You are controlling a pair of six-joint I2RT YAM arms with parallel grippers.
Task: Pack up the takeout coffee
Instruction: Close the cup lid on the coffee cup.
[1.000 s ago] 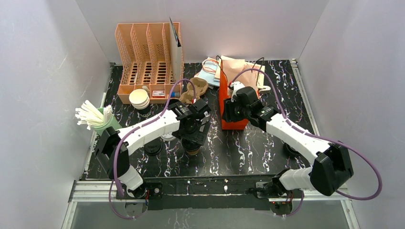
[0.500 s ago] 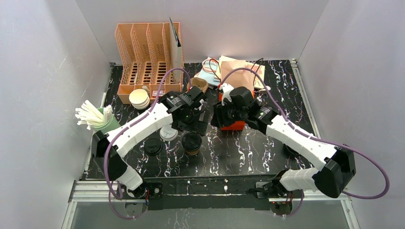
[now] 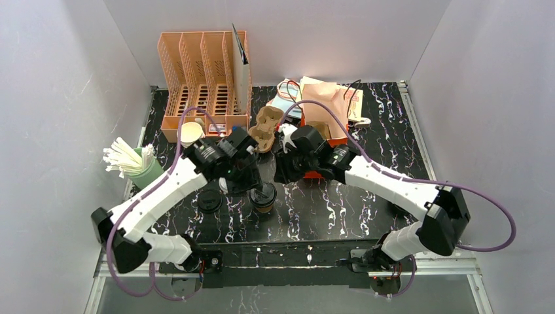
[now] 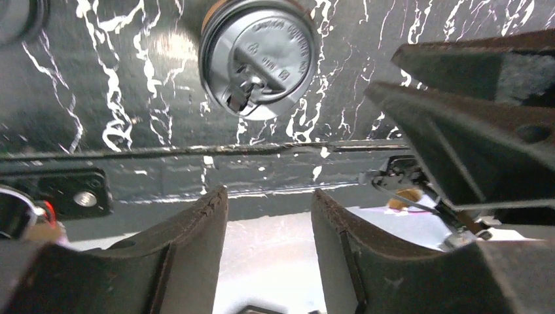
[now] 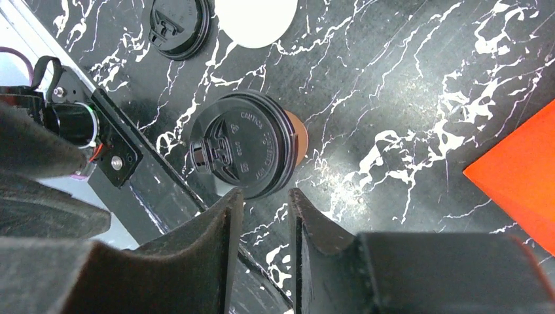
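So the takeout coffee (image 3: pixel 263 196) has its black lid on and is standing upright on the table (image 3: pixel 340 209), pretty close to the front edge. I'd say capping is done and the step in hand is the pick: get a hold on the cup so it can go into the packing.

My left pincer (image 4: pixel 268 203) is about half open with nothing in it. It hangs up above the cup and off to one side, not around it. My right pincer (image 5: pixel 265 196) is down to a narrow slot, also empty, with the cup just beyond the tips. That gap looks too tight to take the cup body, so I reckon it has to widen first. Then it should drop low enough to catch the brown wall under the lid rim rather than the lid itself.

As for where it goes, the pulp cup carrier (image 3: pixel 267 125) sits behind the cup. There's an orange container (image 5: pixel 523 190) off to my right, and I honestly can't tell from here if it's a bag or a box.

Room is the tricky bit. Both wrists are crowded over the same spot, so only one should go in. A loose black lid (image 5: pixel 177 23) and a white lid (image 5: pixel 255 13) lie just left of the cup. The front edge is near, so I'd lift straight up before swinging back. The right front of the table looks open.
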